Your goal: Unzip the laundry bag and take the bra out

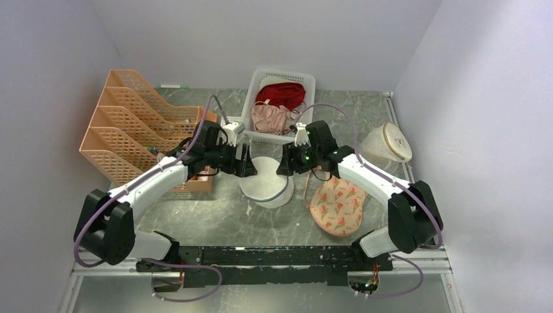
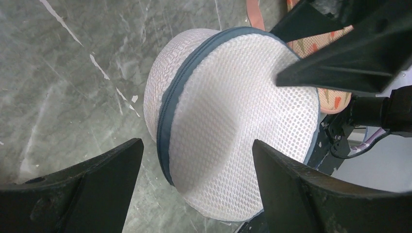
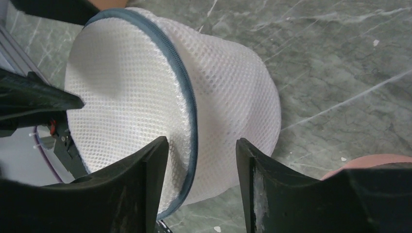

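Currently laundry bag [image 1: 266, 186] sits on grey marbled table [image 1: 215, 225], centre of top view; blue-grey zipper rim [image 2: 167, 104] looks closed where visible. Left gripper [image 1: 246, 168] and right gripper [image 1: 282, 167] flank its upper part. Left jaws spread wide, right jaws about half open, gripping nothing. Floral pouch [image 1: 338, 205] lies just right of bag.

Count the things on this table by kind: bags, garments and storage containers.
Bags: 3 (white mesh laundry bag, translucent round bag, floral pouch)
Garments: 2 (dark red garment, pale pink garment)
Containers: 2 (white basket, orange file rack)
Total: 7
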Motion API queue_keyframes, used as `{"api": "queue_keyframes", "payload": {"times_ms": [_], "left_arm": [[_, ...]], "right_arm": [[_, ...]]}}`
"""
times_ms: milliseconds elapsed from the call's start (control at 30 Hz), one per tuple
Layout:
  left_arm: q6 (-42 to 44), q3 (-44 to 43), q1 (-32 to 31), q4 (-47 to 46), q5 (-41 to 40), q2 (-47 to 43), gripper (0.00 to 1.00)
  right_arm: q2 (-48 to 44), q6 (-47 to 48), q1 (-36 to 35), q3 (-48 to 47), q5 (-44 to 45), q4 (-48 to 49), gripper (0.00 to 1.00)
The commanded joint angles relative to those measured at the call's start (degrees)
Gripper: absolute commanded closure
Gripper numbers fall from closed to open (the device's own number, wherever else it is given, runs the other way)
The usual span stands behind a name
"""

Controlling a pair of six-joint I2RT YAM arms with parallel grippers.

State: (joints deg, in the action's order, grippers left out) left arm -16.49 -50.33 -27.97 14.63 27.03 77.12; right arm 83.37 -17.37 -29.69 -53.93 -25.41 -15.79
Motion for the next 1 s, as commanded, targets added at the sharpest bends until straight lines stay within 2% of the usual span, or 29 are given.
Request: {"api": "queue_keyframes", "payload": {"times_ms": [0,33,67,300,433,600,833,967], "left_arm": [[1.85,-2.49,0.79,2.26,2.83,2.46,0.06],[1.78,-2.47,1.15,2.4,3.18,2.95,0.02],[1.78,-2.42,1.38,2.56,3.56,3.35,0.05],[-0.54,-0.6,3.03,-0.16,7.59,2.51,0.34],[-3.01,0.71,3.62,-2.03,8.57,1.29,0.57],[-12.77,6.44,5.28,-7.5,8.78,-4.9,0.92],[-38.64,22.76,6.18,-17.29,-4.96,-26.93,0.93],[-49.65,30.46,6.22,-20.51,-11.98,-36.64,0.93]], "right_arm": [[-4.3,-0.76,-1.72,1.51,2.49,0.49,0.44],[-5.02,-0.8,-2.14,1.62,3.45,0.27,0.42],[-5.65,-0.86,-2.53,1.71,4.56,-0.29,0.41],[-9.01,-0.94,-5.07,0.84,13.69,-5.31,0.32],[-9.15,-1.82,-7.81,-0.84,18.54,-8.05,0.3],[-8.78,-4.21,-13.99,-3.04,24.6,-10.56,0.3],[-8.31,-9.33,-24.34,-6.14,30.35,-7.49,0.3],[-8.2,-11.16,-30.03,-5.62,29.44,-1.2,0.31]]}}
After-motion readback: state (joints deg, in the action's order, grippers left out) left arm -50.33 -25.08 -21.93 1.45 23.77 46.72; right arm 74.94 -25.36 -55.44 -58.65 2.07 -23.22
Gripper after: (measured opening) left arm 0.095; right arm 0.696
